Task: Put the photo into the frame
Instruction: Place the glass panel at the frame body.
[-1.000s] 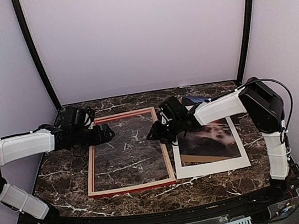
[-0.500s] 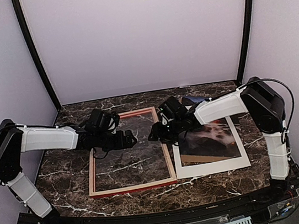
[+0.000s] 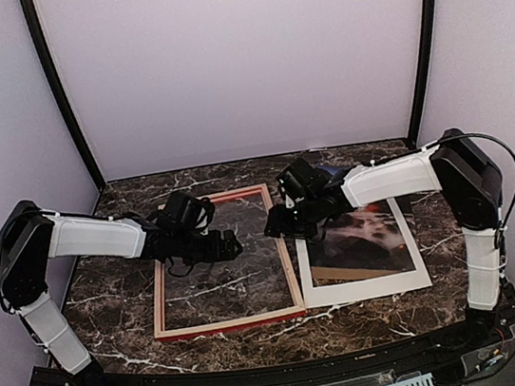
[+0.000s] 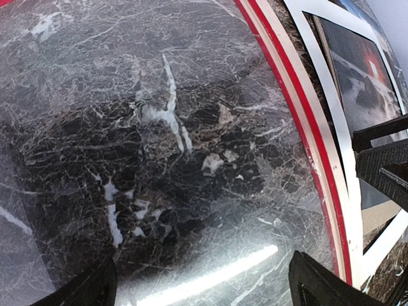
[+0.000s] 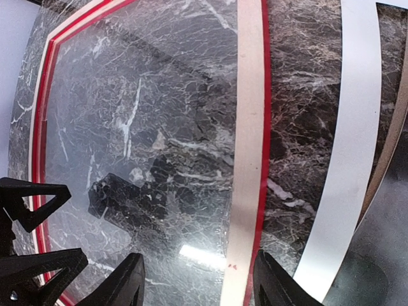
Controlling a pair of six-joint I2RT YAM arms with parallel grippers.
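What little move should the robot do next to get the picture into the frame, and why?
Probably swing the right gripper rightward to the photo and grip its edge. Its jaws are open and empty above the frame's right rail, while the photo lies untouched with the white mat beside the frame.

The dark, white-veined marble table (image 3: 109,300) carries the frame (image 3: 230,324), which lies flat. A white mat (image 3: 367,288) lies flat just right of the frame, with a narrow strip of marble between them.
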